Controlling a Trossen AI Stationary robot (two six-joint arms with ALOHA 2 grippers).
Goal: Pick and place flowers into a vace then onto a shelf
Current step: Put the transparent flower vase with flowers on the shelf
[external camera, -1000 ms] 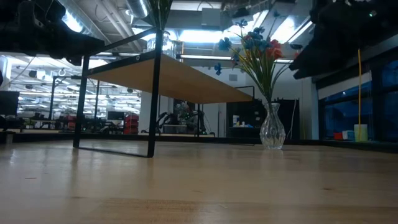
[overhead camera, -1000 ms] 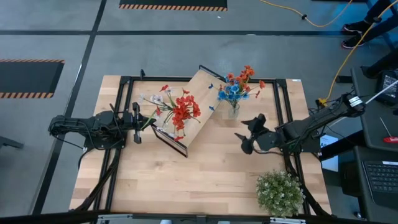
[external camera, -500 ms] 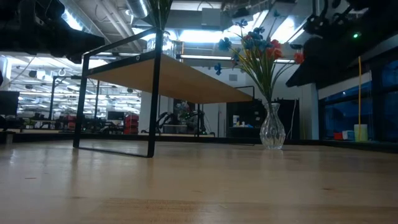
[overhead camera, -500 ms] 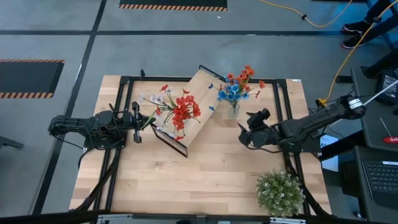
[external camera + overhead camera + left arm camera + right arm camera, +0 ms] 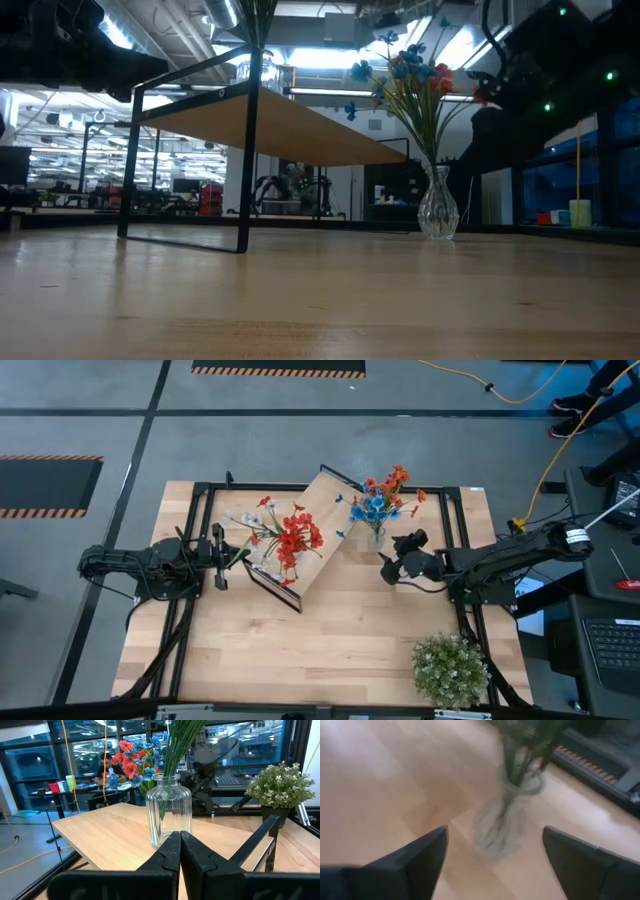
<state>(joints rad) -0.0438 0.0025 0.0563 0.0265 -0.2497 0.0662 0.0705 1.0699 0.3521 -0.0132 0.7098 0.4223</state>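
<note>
We find two glass vases on site. The first vase (image 5: 375,538), holding blue and red-orange flowers (image 5: 385,497), stands on the counter (image 5: 330,645) near its far edge, just beside the shelf (image 5: 318,520) and not on it. The second vase (image 5: 170,809), with red and white flowers (image 5: 285,532), stands on the shelf board.

The right end effector (image 5: 398,559) is near the first vase, on its near right side. In the right wrist view its fingers (image 5: 422,857) are spread wide, released, with the vase between and beyond them; we see no contact.

The left end effector (image 5: 218,558) sits at the shelf's left side, facing the second vase. In the left wrist view its fingers (image 5: 172,851) are pressed together, clenched on nothing, with the vase just beyond their tips.

A bushy green plant (image 5: 450,670) stands at the counter's near right corner, well apart from both vases.
</note>
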